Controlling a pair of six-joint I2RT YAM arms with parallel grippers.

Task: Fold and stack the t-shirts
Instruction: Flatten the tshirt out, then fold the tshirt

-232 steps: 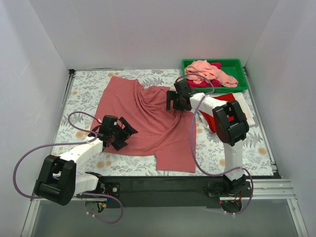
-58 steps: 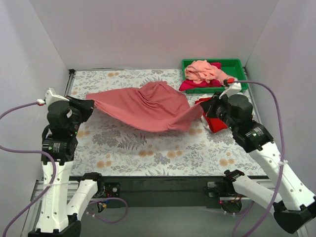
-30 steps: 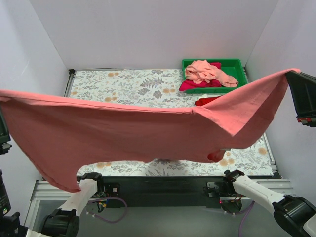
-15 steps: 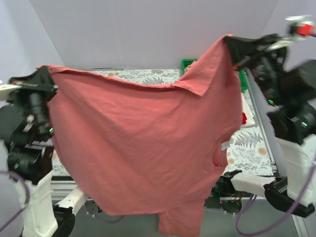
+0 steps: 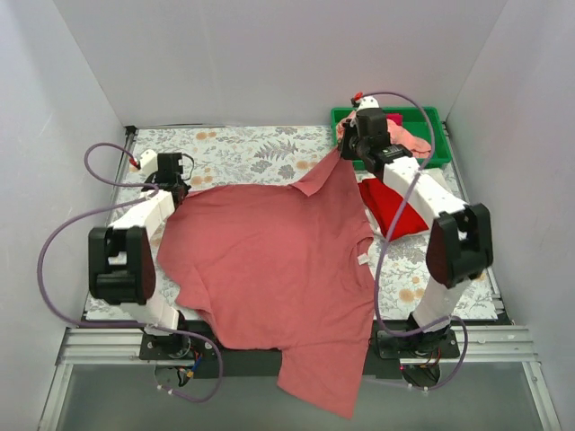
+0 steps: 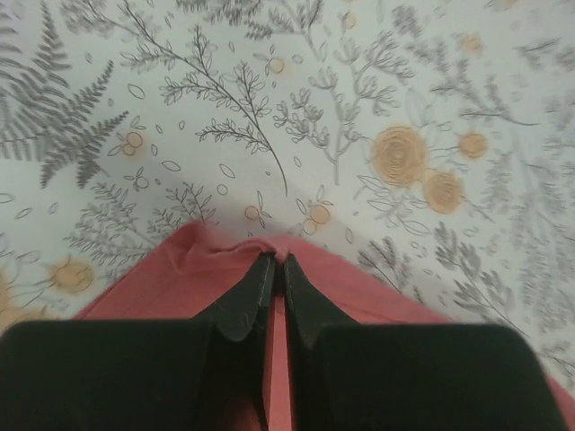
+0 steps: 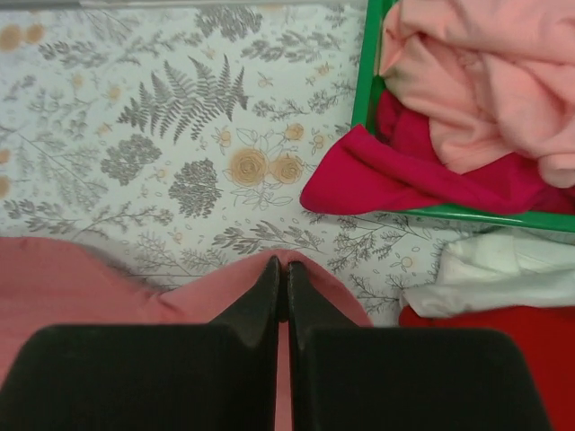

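Left hand is clamped on the far-left corner of the dusty rose shirt, fingers closed with cloth pinched between them (wrist view confirms it, tips low over the tabletop). The shirt lies spread across the middle, mostly flat, with its near end hanging over the front edge. Right hand is likewise closed on the far-right corner, which sits raised and leaves a flap there.

Judgement: this is the lay-flat step. Both hands should draw the cloth away from the front edge together, keeping the far edge taut, then lower level and let go only once it rests. The right edge is just beside the red shirt, so it should not drag over it. The green bin is not involved.
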